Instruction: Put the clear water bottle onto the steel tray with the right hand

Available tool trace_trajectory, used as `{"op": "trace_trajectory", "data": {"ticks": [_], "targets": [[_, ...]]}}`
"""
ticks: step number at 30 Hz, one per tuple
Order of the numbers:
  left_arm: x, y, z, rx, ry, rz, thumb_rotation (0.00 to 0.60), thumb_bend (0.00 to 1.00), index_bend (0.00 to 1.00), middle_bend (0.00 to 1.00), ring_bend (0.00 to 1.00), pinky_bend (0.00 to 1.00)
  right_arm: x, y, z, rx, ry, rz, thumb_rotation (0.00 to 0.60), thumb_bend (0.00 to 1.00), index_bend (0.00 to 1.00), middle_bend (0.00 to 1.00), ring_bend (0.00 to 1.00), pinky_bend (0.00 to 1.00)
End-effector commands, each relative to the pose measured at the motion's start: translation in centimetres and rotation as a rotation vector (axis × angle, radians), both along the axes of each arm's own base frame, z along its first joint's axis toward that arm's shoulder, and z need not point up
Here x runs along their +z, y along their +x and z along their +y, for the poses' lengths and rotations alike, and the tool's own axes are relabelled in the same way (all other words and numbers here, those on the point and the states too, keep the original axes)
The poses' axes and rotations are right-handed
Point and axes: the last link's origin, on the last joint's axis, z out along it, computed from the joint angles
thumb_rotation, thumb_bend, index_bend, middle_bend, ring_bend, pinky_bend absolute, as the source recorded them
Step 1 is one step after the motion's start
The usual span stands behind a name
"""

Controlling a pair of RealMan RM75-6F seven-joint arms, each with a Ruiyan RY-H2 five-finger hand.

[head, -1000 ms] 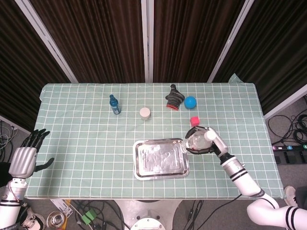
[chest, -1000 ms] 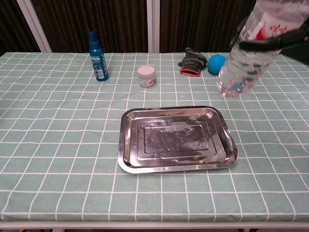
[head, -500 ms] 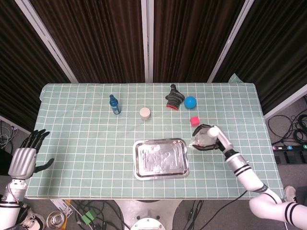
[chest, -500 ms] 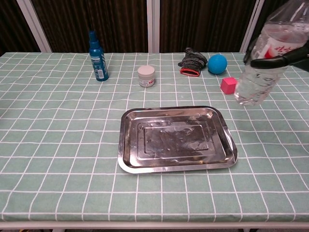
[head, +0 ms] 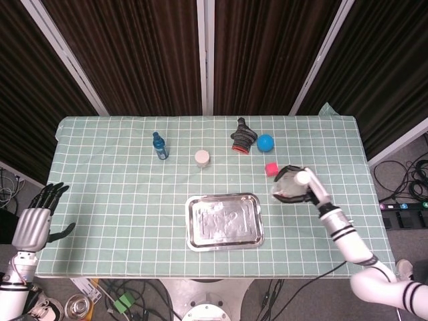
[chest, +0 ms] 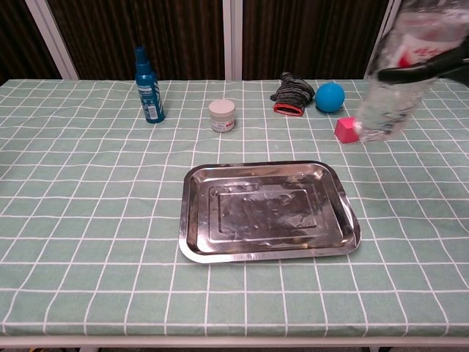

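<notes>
My right hand (head: 302,185) grips the clear water bottle (head: 287,186) and holds it in the air, to the right of the steel tray (head: 225,221). In the chest view the clear water bottle (chest: 397,81) hangs tilted at the upper right, black fingers (chest: 429,68) wrapped around it, well above the steel tray (chest: 267,211), which has nothing on it. My left hand (head: 37,221) hangs over the table's left edge, fingers apart, holding nothing.
Along the far side stand a blue spray bottle (chest: 149,86), a small white jar (chest: 222,115), a dark glove (chest: 288,92) and a blue ball (chest: 330,97). A pink cube (chest: 346,129) sits just left of the held bottle.
My right hand has carried the bottle toward the far side and to the right, away from the tray's right edge. The left hand has stayed put.
</notes>
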Motion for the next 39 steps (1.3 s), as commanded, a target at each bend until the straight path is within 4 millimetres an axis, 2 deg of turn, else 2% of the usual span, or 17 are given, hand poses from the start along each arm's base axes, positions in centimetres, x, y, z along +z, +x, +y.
{"op": "trace_trajectory", "data": {"ticks": [1, 4, 6, 7, 12, 14, 15, 16, 23, 26, 34, 39], "targets": [[0.0, 0.1, 0.1, -0.005, 0.002, 0.0, 0.6, 0.24, 0.16, 0.18, 0.09, 0.19, -1.5, 1.4, 0.4, 0.039, 0.051, -0.026, 0.6, 0.12, 0.78, 0.55, 0.34, 0.37], [0.1, 0.2, 0.0, -0.008, 0.005, 0.011, 0.6, 0.24, 0.16, 0.18, 0.09, 0.19, -4.3, 4.9, 0.3, 0.119, 0.125, -0.065, 0.6, 0.12, 0.78, 0.55, 0.34, 0.37], [0.2, 0.3, 0.1, -0.007, 0.007, 0.014, 0.6, 0.24, 0.16, 0.18, 0.09, 0.19, -4.6, 5.8, 0.3, 0.142, 0.121, -0.065, 0.6, 0.12, 0.78, 0.55, 0.34, 0.37], [0.2, 0.3, 0.2, -0.006, 0.01, 0.011, 0.6, 0.24, 0.16, 0.18, 0.09, 0.19, -4.1, 5.4, 0.3, 0.142, 0.102, -0.049, 0.6, 0.12, 0.78, 0.55, 0.34, 0.37], [0.2, 0.1, 0.1, -0.003, 0.007, -0.001, 0.6, 0.24, 0.16, 0.18, 0.09, 0.19, 0.7, -0.5, 1.0, 0.02, -0.016, 0.049, 0.6, 0.12, 0.78, 0.55, 0.34, 0.37], [0.3, 0.0, 0.1, -0.002, 0.004, 0.003, 0.6, 0.24, 0.16, 0.18, 0.09, 0.19, 1.3, -1.5, 1.4, -0.011, -0.018, 0.04, 0.6, 0.12, 0.78, 0.55, 0.34, 0.37], [0.3, 0.0, 0.0, -0.003, 0.004, 0.003, 0.6, 0.24, 0.16, 0.18, 0.09, 0.19, 0.9, -1.3, 1.4, -0.007, -0.007, 0.032, 0.6, 0.12, 0.78, 0.55, 0.34, 0.37], [0.4, 0.0, 0.1, -0.004, 0.005, 0.003, 0.6, 0.24, 0.16, 0.18, 0.09, 0.19, 0.3, -0.8, 1.4, 0.007, 0.012, 0.023, 0.6, 0.12, 0.78, 0.55, 0.34, 0.37], [0.4, 0.0, -0.2, 0.003, 0.012, 0.011, 0.6, 0.24, 0.16, 0.18, 0.09, 0.19, -8.4, 5.8, 0.5, 0.142, 0.201, -0.044, 0.6, 0.12, 0.78, 0.55, 0.34, 0.37], [0.3, -0.2, -0.4, 0.009, 0.006, 0.014, 0.6, 0.24, 0.16, 0.18, 0.09, 0.19, -10.7, 7.0, 0.7, 0.168, 0.244, -0.04, 0.6, 0.12, 0.78, 0.55, 0.34, 0.37], [0.6, -0.8, -0.4, 0.017, 0.011, 0.011, 0.6, 0.24, 0.16, 0.18, 0.09, 0.19, -13.9, 8.7, 0.9, 0.165, 0.312, -0.078, 0.6, 0.12, 0.78, 0.55, 0.34, 0.37], [0.8, -1.2, -0.6, 0.025, 0.019, 0.008, 0.6, 0.24, 0.16, 0.18, 0.09, 0.19, -15.2, 8.8, 0.8, 0.159, 0.362, -0.081, 0.6, 0.11, 0.76, 0.55, 0.34, 0.37]]}}
